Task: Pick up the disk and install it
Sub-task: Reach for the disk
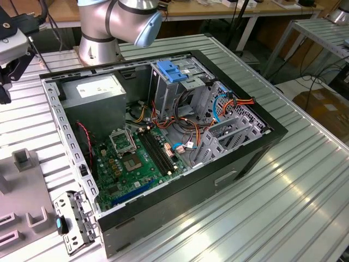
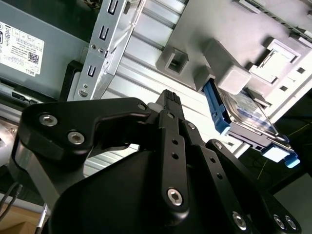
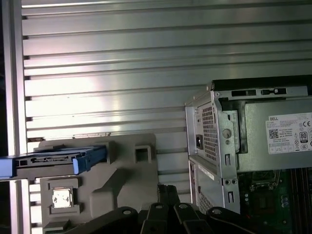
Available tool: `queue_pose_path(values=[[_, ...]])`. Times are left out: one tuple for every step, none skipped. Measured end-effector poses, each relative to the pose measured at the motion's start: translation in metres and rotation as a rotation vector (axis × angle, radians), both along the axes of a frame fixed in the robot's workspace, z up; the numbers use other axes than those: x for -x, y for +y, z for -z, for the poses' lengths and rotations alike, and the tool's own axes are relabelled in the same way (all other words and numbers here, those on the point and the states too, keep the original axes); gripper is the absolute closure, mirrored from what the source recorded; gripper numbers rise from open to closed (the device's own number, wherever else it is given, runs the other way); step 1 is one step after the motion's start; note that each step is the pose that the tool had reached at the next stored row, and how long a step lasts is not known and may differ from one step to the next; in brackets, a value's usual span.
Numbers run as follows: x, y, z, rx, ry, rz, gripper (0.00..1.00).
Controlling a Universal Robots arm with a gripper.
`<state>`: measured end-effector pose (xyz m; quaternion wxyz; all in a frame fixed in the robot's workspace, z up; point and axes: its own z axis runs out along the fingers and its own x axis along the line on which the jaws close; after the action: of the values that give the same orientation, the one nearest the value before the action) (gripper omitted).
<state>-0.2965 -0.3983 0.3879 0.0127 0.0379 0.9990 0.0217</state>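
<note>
Blue-railed disk on grey holder, apart from tool.

I count one open computer case on one ribbed metal worktop. Inside it I count one motherboard, one grey power supply box and one blue ribbed latch piece. Outside, I count one grey holder block, one disk and one robot arm.

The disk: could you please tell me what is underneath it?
The disk rests on a grey moulded holder, which lies on the ribbed metal table. The part of the holder directly beneath the disk is covered and cannot be seen.
</note>
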Motion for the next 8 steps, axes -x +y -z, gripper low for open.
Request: queue_pose_path(values=[[0.0026, 0.0, 0.0, 0.0, 0.0, 0.0, 0.89], [0.0044, 0.0, 0.0, 0.0, 0.0, 0.0, 0.89], [0.0054, 0.0, 0.0, -0.0001, -0.0001, 0.0, 0.89], [0.0065, 0.0, 0.0001, -0.0001, -0.0001, 0.0, 0.89], [0.0076, 0.0, 0.0, -0.0001, -0.0001, 0.0, 0.89], [0.0085, 0.0, 0.0, 0.0, -0.0001, 0.0, 0.89], [0.01, 0.0, 0.0, -0.0001, -0.0001, 0.0, 0.89], [0.0113, 0.0, 0.0001, 0.0, -0.0001, 0.0, 0.89]])
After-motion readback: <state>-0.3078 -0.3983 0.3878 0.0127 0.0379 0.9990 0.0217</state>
